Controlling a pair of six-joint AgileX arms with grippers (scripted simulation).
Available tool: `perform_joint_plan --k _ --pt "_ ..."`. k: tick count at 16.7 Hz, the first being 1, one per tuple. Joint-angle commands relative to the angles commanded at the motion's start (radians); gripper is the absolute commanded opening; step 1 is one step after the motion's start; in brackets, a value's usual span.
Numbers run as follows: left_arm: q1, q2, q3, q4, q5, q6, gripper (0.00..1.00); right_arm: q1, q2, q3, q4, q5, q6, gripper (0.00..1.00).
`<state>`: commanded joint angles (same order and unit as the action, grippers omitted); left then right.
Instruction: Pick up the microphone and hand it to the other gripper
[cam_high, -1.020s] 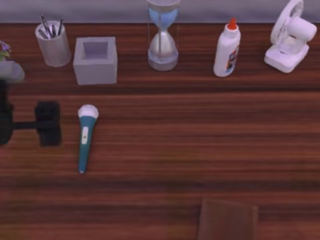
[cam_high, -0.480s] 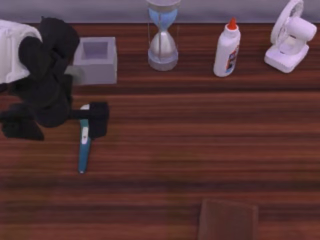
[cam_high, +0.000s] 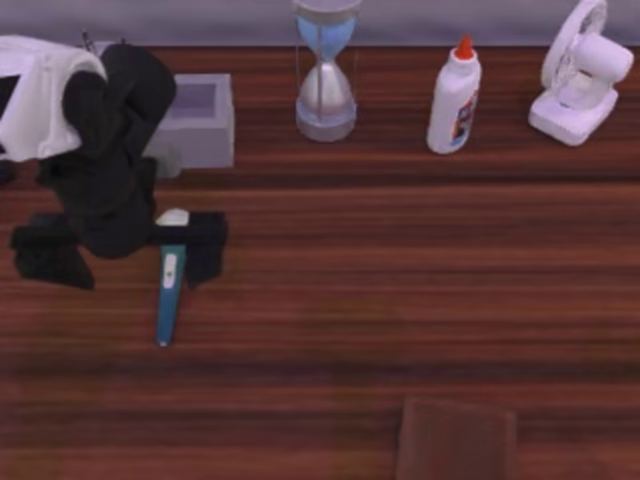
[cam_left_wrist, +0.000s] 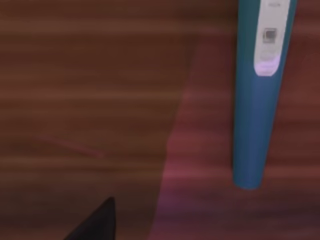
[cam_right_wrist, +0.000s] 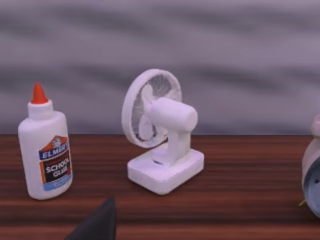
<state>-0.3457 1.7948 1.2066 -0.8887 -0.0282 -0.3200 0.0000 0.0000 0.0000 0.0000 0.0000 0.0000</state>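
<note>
Dark striped wood table (cam_high: 420, 300), grey wall along the back. The left gripper (cam_high: 170, 245) is down over the microphone (cam_high: 168, 290) near the table's left side, black bulk straddling the white head end; whether its fingers are spread or closed I cannot tell. The microphone lies flat, teal handle pointing toward the near edge, and the left wrist view shows that handle lying on the wood. Along the back: grey box (cam_high: 200, 120), hourglass (cam_high: 325, 75), glue bottle (cam_high: 453, 98), white fan (cam_high: 580, 75). The right gripper is out of the top view; its wrist camera faces the glue bottle and fan.
</note>
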Motion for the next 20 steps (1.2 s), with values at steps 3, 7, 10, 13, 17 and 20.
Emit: perform_joint_plan --k 3,7,10,13,17,20 --pt "-0.001 0.026 -0.016 0.038 0.000 0.003 1.00 0.000 0.000 0.000 0.000 0.000 0.000 1.00" --pt "0.002 0.128 -0.077 0.207 0.001 0.008 1.00 0.000 0.000 0.000 0.000 0.000 0.000 1.00" --pt "0.004 0.203 -0.124 0.330 0.001 0.011 1.00 0.000 0.000 0.000 0.000 0.000 0.000 1.00" --pt "0.005 0.229 -0.138 0.366 0.002 0.012 1.00 0.000 0.000 0.000 0.000 0.000 0.000 1.00" --pt "0.005 0.229 -0.138 0.366 0.002 0.012 0.92 0.000 0.000 0.000 0.000 0.000 0.000 1.00" --pt "0.005 0.229 -0.138 0.366 0.002 0.012 0.70 0.000 0.000 0.000 0.000 0.000 0.000 1.00"
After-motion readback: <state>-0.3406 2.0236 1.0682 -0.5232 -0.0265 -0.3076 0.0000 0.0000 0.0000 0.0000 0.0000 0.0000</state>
